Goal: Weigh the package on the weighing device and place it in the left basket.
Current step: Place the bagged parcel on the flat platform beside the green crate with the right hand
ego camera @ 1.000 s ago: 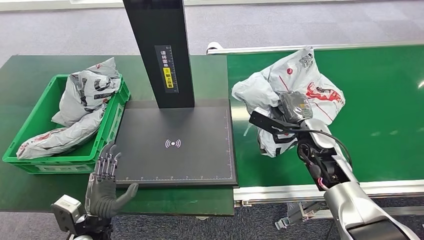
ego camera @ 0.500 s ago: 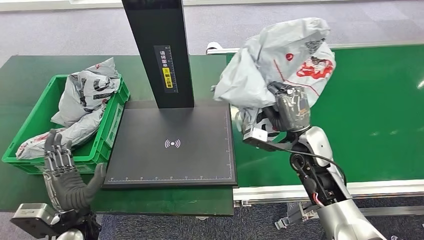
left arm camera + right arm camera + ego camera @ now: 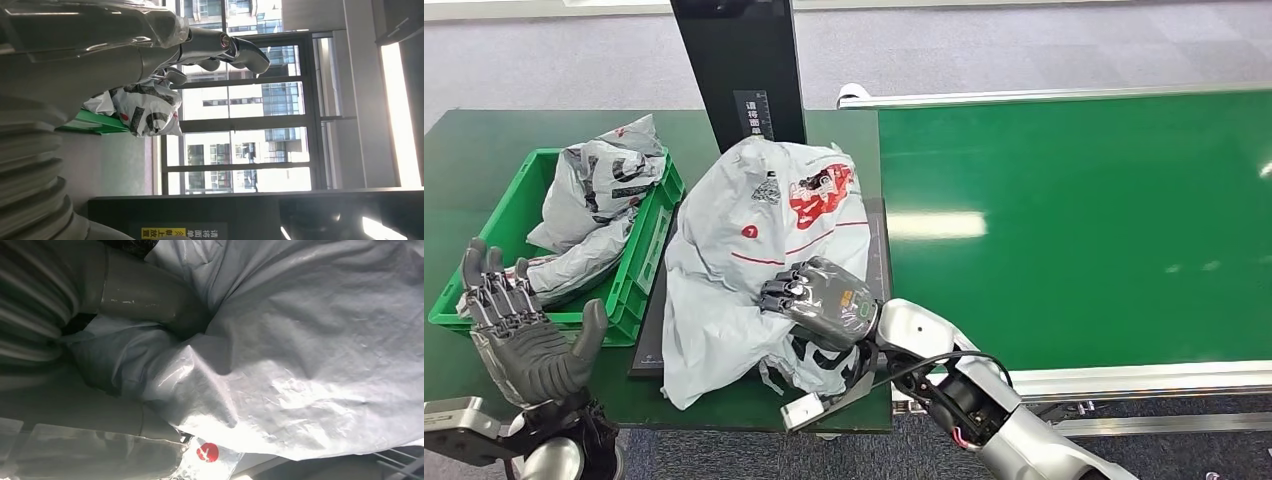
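The dark green worktop point(image 3: 484, 150) carries the flat black weighing platform with its upright black column point(image 3: 739, 70), and over that platform lies the large crumpled grey plastic mailer package with red print point(image 3: 754, 250). The package covers most of the plate and spills past its edge at six o'clock, its lower folds hanging toward the worktop's front rim. That overhang is the main risk: part of the bag's weight may rest on the worktop, not the plate, and give a false reading.

At nine o'clock from the platform sits the green plastic crate basket point(image 3: 639, 270), already holding two grey mailer bags point(image 3: 594, 190). With so much in it, another bulky bag could ride up over the rim and slide out.

The right hand point(image 3: 819, 300) is clamped on a fold at the package's five o'clock side; the right wrist view shows plastic bunched against its thumb. Thin film could snag or drag the bag when the hand lets go.

The left hand point(image 3: 519, 335) hovers at the basket's seven o'clock corner, fingers spread, holding nothing.
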